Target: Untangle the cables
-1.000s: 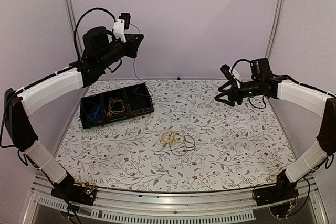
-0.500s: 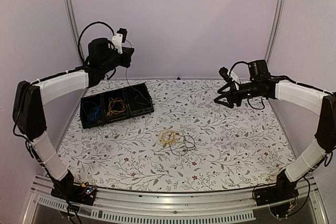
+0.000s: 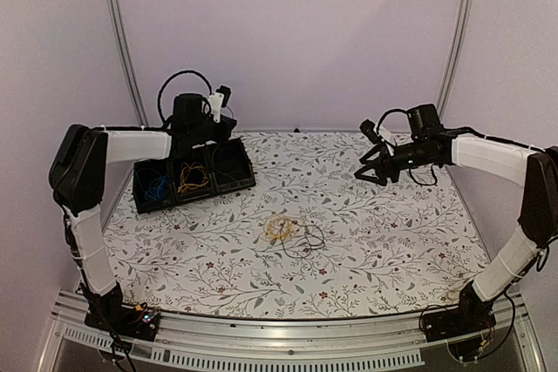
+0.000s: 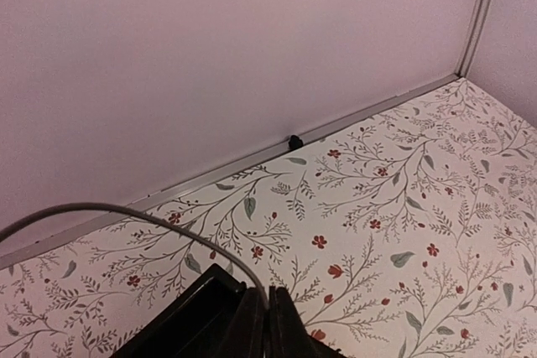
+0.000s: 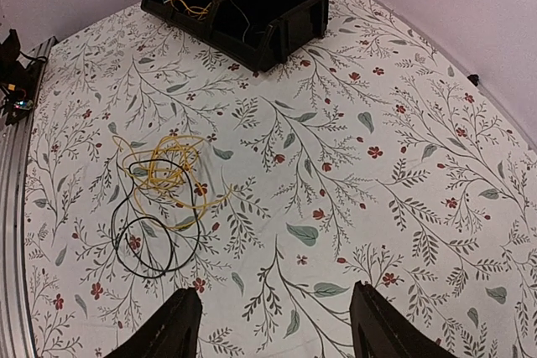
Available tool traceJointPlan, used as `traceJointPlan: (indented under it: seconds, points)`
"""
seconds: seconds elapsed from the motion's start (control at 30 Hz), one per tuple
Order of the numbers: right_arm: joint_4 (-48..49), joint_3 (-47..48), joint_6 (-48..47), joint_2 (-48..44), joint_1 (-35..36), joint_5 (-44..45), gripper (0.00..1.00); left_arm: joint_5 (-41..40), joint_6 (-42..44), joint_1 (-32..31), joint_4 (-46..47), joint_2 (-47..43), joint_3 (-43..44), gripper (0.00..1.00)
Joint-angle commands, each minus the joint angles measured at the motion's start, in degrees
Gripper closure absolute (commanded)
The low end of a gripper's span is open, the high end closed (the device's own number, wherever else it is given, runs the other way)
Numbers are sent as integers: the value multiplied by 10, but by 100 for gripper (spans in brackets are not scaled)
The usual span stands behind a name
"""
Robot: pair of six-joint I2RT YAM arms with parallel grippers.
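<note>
A yellow cable (image 3: 278,227) and a black cable (image 3: 306,239) lie tangled together on the floral table, mid-front. In the right wrist view the yellow cable (image 5: 166,170) overlaps the black cable (image 5: 144,239). My left gripper (image 3: 228,128) hovers just over the right end of the black tray (image 3: 247,182), shut on a thin dark cable (image 4: 126,214) that arcs off to the left from the left gripper (image 4: 268,316). My right gripper (image 3: 363,171) hangs open and holds nothing above the table's right rear; the right gripper (image 5: 277,324) is well clear of the tangle.
The three-compartment tray holds a blue cable (image 3: 155,187) at its left and an orange-yellow cable (image 3: 192,178) in its middle. The tray (image 5: 289,18) stands far left of the tangle. A back wall and a rail (image 4: 252,161) run behind it.
My left arm has come down from high up, bringing the held cable to just above the tray's right end. The right gripper shifted slightly and stays open.
</note>
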Motion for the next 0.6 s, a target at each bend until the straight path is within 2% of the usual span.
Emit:
traceJointPlan:
  seconds: [0.0,0.13,0.57]
  points:
    - [-26,17,-15,23,2,-7,36,15,-63,6,-63,21,23,100]
    - [-31,19,-17,31,2,-11,36,-3,-116,6,-191,47,70,100]
    - [-52,33,-24,47,2,-20,36,13,-155,5,-300,78,96,100]
